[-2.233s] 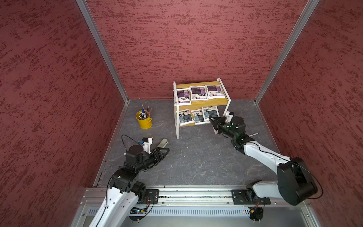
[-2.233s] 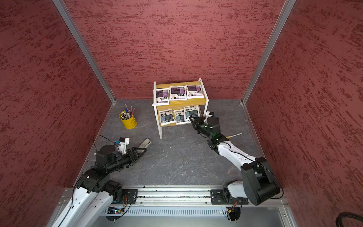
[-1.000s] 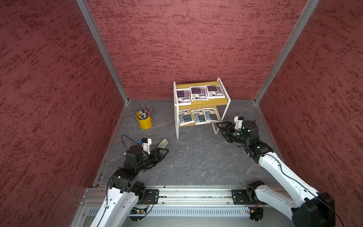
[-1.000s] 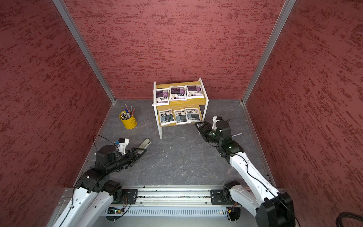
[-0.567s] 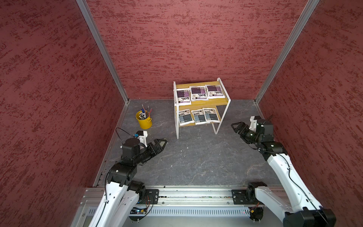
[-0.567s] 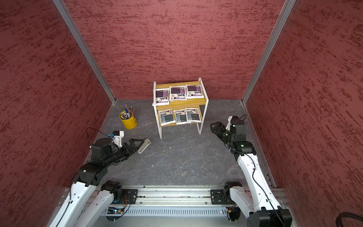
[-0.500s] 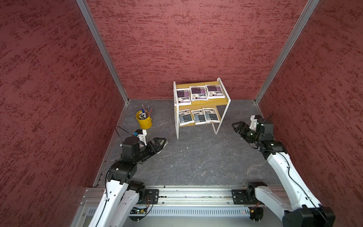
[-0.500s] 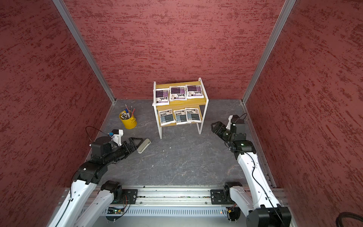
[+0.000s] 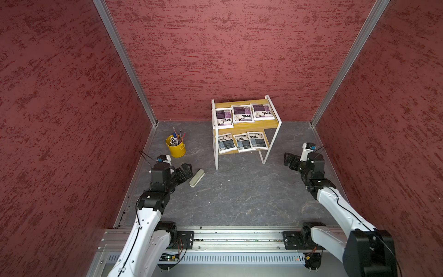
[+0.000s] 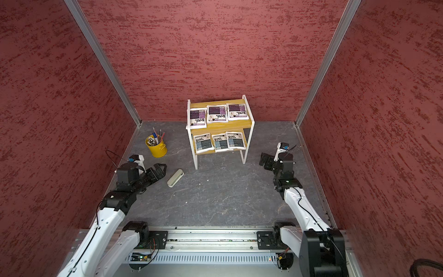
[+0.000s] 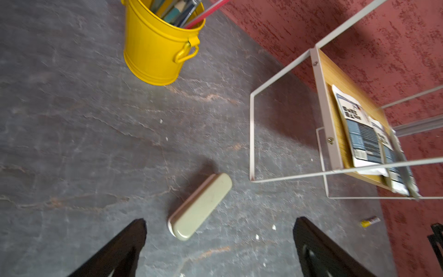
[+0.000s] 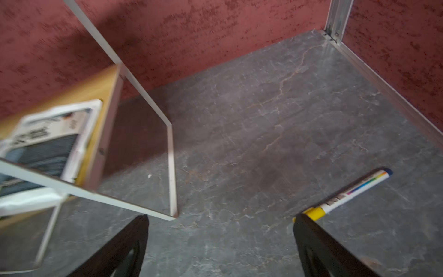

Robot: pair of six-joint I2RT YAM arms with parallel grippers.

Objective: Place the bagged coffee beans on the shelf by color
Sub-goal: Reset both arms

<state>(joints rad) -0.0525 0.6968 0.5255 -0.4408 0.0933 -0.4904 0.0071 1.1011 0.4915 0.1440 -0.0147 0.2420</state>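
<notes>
The shelf (image 9: 261,124) is standing near the back wall (image 9: 239,60). 3 bagged coffee beans (image 9: 242,114) are lying side by side on its upper board, 3 on the lower. The pen bucket (image 9: 176,150) is sitting to its left, the case (image 9: 196,178) lying before the bucket.

We see a matt, veined stone-look counter (image 9: 239,196), rough plastered walls (image 9: 215,60), a glossy painted-metal bucket (image 9: 177,150), a shelf (image 9: 251,125) of white metal with wooden boards, and bagged coffee beans (image 9: 242,114) in smooth white film.
</notes>
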